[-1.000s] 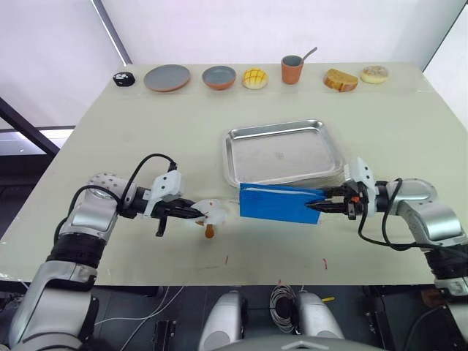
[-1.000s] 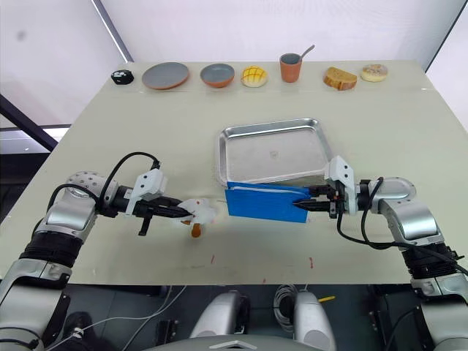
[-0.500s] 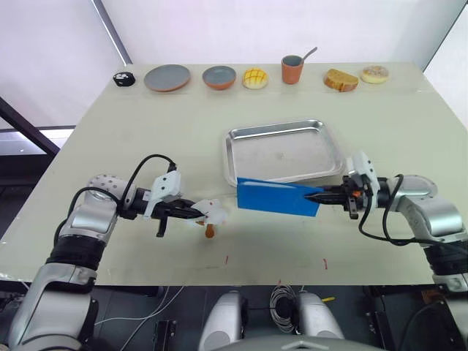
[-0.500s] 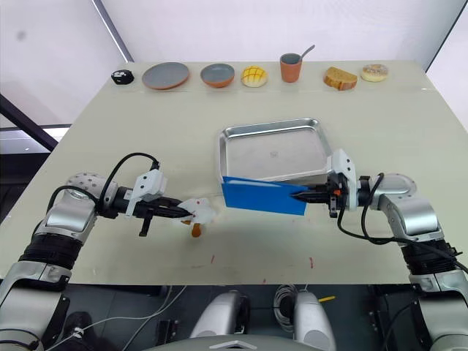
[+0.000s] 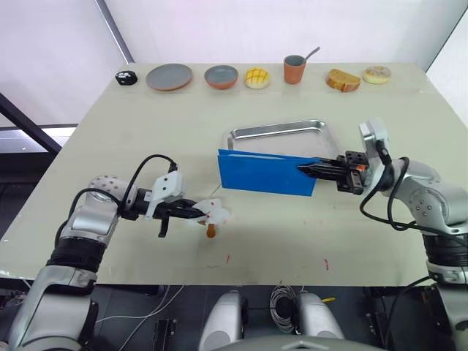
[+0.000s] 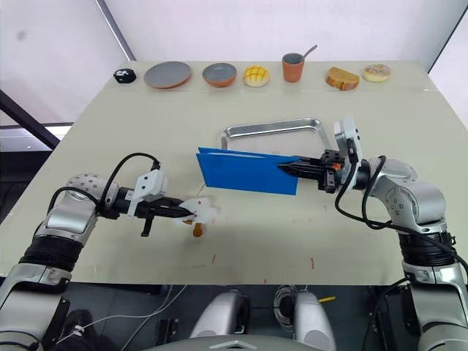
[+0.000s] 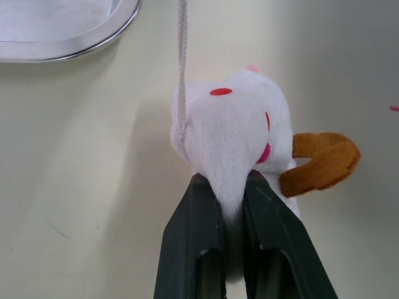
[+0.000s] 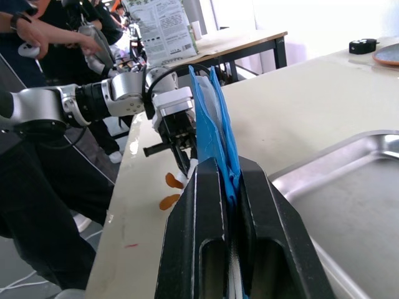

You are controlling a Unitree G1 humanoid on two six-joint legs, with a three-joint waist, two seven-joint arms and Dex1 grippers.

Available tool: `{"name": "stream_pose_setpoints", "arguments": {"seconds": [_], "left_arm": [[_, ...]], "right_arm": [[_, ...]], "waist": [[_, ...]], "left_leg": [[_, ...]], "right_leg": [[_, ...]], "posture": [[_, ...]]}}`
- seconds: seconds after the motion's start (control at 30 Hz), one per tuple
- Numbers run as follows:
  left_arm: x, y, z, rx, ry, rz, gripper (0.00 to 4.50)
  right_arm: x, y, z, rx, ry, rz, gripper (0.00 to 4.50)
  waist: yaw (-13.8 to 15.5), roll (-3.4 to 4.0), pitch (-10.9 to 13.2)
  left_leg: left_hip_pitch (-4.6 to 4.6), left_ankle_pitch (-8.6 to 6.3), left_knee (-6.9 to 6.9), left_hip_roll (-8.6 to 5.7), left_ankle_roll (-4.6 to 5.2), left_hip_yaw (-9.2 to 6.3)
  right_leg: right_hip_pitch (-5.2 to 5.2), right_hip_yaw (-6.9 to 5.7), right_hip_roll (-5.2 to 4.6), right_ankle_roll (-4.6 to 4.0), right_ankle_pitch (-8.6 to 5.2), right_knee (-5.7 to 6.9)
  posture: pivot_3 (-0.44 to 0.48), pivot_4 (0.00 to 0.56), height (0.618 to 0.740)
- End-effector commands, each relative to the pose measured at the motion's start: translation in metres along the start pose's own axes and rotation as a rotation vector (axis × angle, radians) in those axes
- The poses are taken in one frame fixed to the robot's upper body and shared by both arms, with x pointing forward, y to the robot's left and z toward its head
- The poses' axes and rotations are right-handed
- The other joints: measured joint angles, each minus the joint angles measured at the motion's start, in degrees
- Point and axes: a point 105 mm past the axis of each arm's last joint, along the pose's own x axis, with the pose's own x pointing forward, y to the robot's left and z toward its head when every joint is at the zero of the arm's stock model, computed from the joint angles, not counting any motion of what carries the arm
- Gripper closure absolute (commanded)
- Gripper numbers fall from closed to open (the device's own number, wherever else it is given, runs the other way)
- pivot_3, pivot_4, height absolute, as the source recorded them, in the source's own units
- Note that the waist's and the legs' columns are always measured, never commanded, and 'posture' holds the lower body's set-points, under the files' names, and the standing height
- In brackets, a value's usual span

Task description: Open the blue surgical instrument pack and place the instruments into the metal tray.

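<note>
Looking down from the head view, the right tool (image 5: 306, 169) pinches one edge of the blue surgical instrument pack (image 5: 265, 173), held on edge over the near rim of the metal tray (image 5: 281, 131); instruments could spill past the rim. The left tool (image 5: 196, 213) clamps a white plush toy (image 5: 213, 216) on the tabletop (image 5: 146, 124).

In the left wrist view, the plush toy's thin tuft might slip free.

In the right wrist view, the narrow bite on the pack could let it sag.

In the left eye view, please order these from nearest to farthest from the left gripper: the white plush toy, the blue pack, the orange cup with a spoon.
From the left gripper:
1. White plush toy, clamped in its fingers.
2. Flat bright-blue surgical pack, mid-table, held upright over the tray.
3. Orange cup with a spoon, at the far edge.
</note>
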Motion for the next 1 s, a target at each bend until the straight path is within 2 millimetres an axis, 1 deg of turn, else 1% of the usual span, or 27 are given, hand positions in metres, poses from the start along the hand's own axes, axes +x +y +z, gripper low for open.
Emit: {"name": "stream_pose_setpoints", "arguments": {"seconds": [0.03, 0.07, 0.17, 0.27, 0.37, 0.4, 0.47, 0.5, 0.53, 0.57, 0.6, 0.63, 0.73, 0.8, 0.9, 1.0], "left_arm": [[0.015, -0.014, -0.024, -0.077, 0.066, -0.048, 4.5], [0.015, -0.014, -0.023, -0.074, 0.062, -0.044, 4.5], [0.016, -0.01, -0.014, -0.055, 0.014, -0.024, 4.5], [0.014, -0.013, -0.009, -0.067, -0.012, -0.042, 4.5], [0.009, -0.014, -0.001, -0.101, -0.054, -0.043, 4.5], [0.006, -0.014, 0.002, -0.107, -0.065, -0.037, 4.09], [-0.002, -0.014, 0.007, -0.112, -0.086, -0.02, 3.53], [-0.005, -0.013, 0.008, -0.11, -0.094, -0.011, 3.45], [-0.009, -0.011, 0.014, -0.105, -0.134, 0.009, 2.98], [-0.014, -0.012, 0.021, -0.111, -0.177, 0.013, 2.71], [-0.02, -0.013, 0.028, -0.115, -0.218, 0.013, 2.71], [-0.028, -0.014, 0.037, -0.131, -0.262, 0.017, 2.28], [-0.042, -0.016, 0.052, -0.147, -0.324, 0.028, 2.28], [-0.046, -0.015, 0.064, -0.138, -0.362, 0.041, 2.28], [-0.051, -0.013, 0.084, -0.101, -0.423, 0.084, 2.28], [-0.053, -0.007, 0.091, -0.121, -0.444, 0.116, 2.28]], "right_arm": [[-0.007, 0.004, 0.022, -0.094, -0.029, -0.002, 4.42], [-0.009, 0.003, 0.018, -0.103, -0.004, -0.006, 4.42], [-0.018, -0.002, -0.009, -0.139, 0.121, -0.034, 4.42], [-0.024, -0.005, -0.026, -0.159, 0.182, -0.047, 4.42], [-0.028, -0.005, -0.038, -0.171, 0.222, -0.044, 4.42], [-0.029, -0.005, -0.042, -0.173, 0.232, -0.043, 4.47], [-0.032, -0.005, -0.048, -0.173, 0.243, -0.044, 4.5], [-0.032, -0.005, -0.05, -0.173, 0.247, -0.045, 4.5], [-0.033, -0.005, -0.052, -0.173, 0.251, -0.045, 4.5], [-0.034, -0.005, -0.054, -0.173, 0.253, -0.046, 4.5], [-0.034, -0.004, -0.056, -0.174, 0.255, -0.046, 4.5], [-0.036, -0.004, -0.059, -0.181, 0.26, -0.044, 4.5], [-0.038, -0.001, -0.063, -0.177, 0.258, -0.038, 4.5], [-0.04, -0.001, -0.064, -0.177, 0.26, -0.036, 4.5], [-0.046, 0.0, -0.067, -0.184, 0.271, -0.033, 4.5], [-0.047, -0.001, -0.068, -0.194, 0.279, -0.027, 4.5]], "waist": [[0.0, 0.0, 0.0], [0.03, 0.0, 0.0], [0.06, 0.0, 0.0], [0.02, 0.0, 0.0], [0.03, 0.0, 0.02], [0.02, 0.0, 0.02], [-0.03, -0.02, 0.04], [-0.03, -0.02, 0.04], [-0.08, -0.02, 0.05], [-0.13, -0.04, 0.06], [-0.17, -0.1, 0.1], [-0.19, -0.15, 0.13], [-0.3, -0.28, 0.24], [-0.38, -0.68, 0.55], [-0.37, -0.73, 0.67], [-0.35, -0.75, 0.7]], "left_leg": [[0.0, 0.0, 0.0, -0.01, 0.0, -0.01], [-0.01, 0.0, 0.0, -0.02, 0.0, -0.02], [-0.02, 0.0, 0.0, -0.03, 0.0, -0.04], [-0.02, 0.0, 0.0, -0.05, 0.0, -0.08], [-0.05, 0.0, 0.0, -0.05, 0.0, -0.1], [-0.06, 0.0, 0.0, -0.04, 0.0, -0.11], [-0.08, 0.0, 0.0, -0.04, 0.0, -0.11], [-0.08, 0.0, 0.0, -0.04, 0.0, -0.11], [-0.08, 0.0, 0.0, -0.03, 0.0, -0.12], [-0.08, 0.0, 0.0, -0.03, 0.0, -0.12], [-0.08, 0.0, 0.0, -0.02, 0.0, -0.12], [-0.08, 0.0, 0.0, 0.0, 0.0, -0.16], [-0.09, 0.0, 0.0, 0.04, 0.0, -0.18], [-0.11, 0.0, 0.0, 0.1, 0.0, -0.22], [-0.12, 0.0, 0.0, 0.16, -0.01, -0.24], [-0.12, 0.0, 0.0, 0.16, -0.01, -0.25]], "right_leg": [[0.0, -0.01, 0.0, 0.0, 0.0, 0.0], [0.0, -0.02, 0.0, 0.0, 0.0, 0.0], [0.02, -0.04, -0.01, 0.01, 0.0, -0.03], [0.05, -0.1, -0.01, 0.01, -0.01, -0.07], [0.05, -0.11, -0.01, 0.02, -0.01, -0.08], [0.04, -0.12, -0.01, 0.02, -0.01, -0.09], [0.04, -0.12, -0.01, 0.02, -0.01, -0.11], [0.04, -0.12, -0.01, 0.02, -0.01, -0.11], [0.04, -0.12, -0.01, 0.02, -0.01, -0.11], [0.04, -0.12, -0.01, 0.02, -0.01, -0.11], [0.04, -0.12, -0.01, 0.02, -0.01, -0.11], [0.04, -0.15, 0.0, 0.02, -0.01, -0.11], [0.03, -0.17, 0.0, 0.01, -0.01, -0.1], [0.02, -0.2, 0.02, 0.0, -0.01, -0.07], [0.01, -0.21, 0.02, -0.01, -0.01, -0.07], [0.02, -0.22, 0.02, -0.01, -0.01, -0.08]], "posture": [[0.0, 0.15, 0.74], [0.0, 0.15, 0.74], [0.0, 0.15, 0.74], [0.0, 0.15, 0.74], [0.0, 0.15, 0.74], [0.0, 0.15, 0.74], [0.0, 0.15, 0.74], [0.0, 0.15, 0.74], [0.0, 0.15, 0.74], [0.0, 0.15, 0.74], [0.0, 0.15, 0.74], [0.0, 0.15, 0.74], [0.0, 0.15, 0.74], [0.0, 0.15, 0.74], [0.0, 0.15, 0.74], [0.0, 0.15, 0.74]]}}
